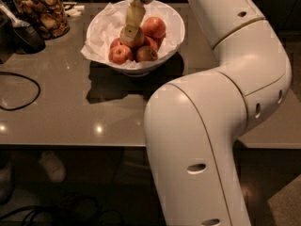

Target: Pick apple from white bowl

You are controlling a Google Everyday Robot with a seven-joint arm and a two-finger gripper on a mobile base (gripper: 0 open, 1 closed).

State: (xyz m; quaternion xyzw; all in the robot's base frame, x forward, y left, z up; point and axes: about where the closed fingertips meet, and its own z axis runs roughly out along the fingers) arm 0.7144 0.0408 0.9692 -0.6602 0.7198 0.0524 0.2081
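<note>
The gripper (132,30) is positioned inside the white bowl (178,32), upon the apple (136,40), evidently for grasping; closure cannot be told.

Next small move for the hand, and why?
Probably a short, straight-up lift, once a hold is confirmed: the hand sits low in the white bowl on the yellow-green apple, with redder apples packed close around it.

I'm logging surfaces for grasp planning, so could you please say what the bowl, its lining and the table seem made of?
The bowl is probably glazed ceramic, white and glossy; plastic is possible. The lining is creased, crumpled white paper. The table has a smooth polished grey top, material unclear; it mirrors lights. The gripper reaches down into the bowl, at an apple.
</note>
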